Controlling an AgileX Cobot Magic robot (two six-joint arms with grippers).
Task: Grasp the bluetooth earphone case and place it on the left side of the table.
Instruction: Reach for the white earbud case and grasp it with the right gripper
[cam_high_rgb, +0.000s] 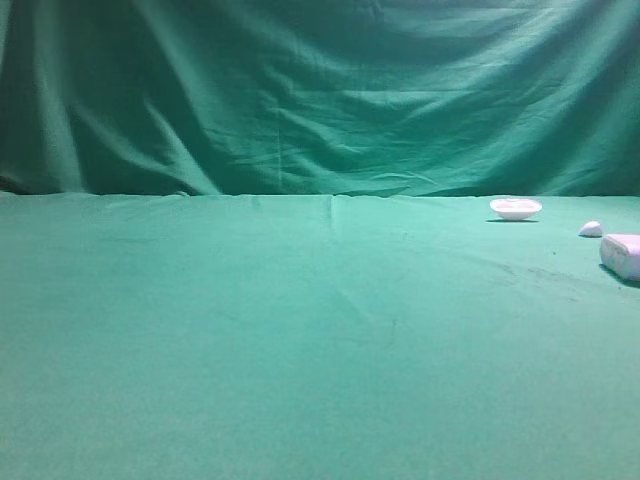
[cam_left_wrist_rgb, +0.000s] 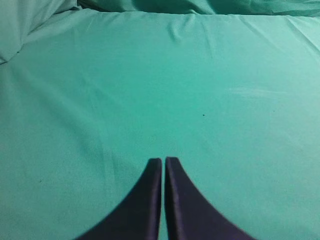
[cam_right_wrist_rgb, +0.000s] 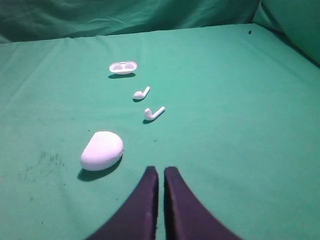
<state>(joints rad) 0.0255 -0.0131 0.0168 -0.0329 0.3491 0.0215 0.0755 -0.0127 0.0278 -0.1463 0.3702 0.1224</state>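
A: High view first. Any grippers in it?

B: No arms showing. Table (cam_high_rgb: 300, 340) w/ green cloth, and the bluetooth earphone case (cam_high_rgb: 622, 255) sits at the far right edge, partly cut off. A shallow white dish (cam_high_rgb: 516, 208) lies further back, and a tiny white piece (cam_high_rgb: 591, 229) sits between dish and case.

A: Left wrist view?

B: Left gripper (cam_left_wrist_rgb: 163, 161) has its jaws pressed together, nothing between them. Only bare cloth ahead of the tips.

A: Right wrist?

B: Right gripper (cam_right_wrist_rgb: 161, 171) is clenched too, empty. The case (cam_right_wrist_rgb: 102, 150) lies just ahead of the tips and off to their left, not touching. Further ahead are two earbuds (cam_right_wrist_rgb: 154, 113), one past the other, then the dish (cam_right_wrist_rgb: 123, 67) beyond, which has two hollows.

A: How will the case handle?

B: My guess: light, hard plastic, smooth, rounded, so prob. slippery. I'd open the jaws, straddle the narrow width at mid-body and squeeze gently so it doesn't pop out. Cloth underneath should give some grip.

A: Any brand or text?

B: None readable, all plain white.
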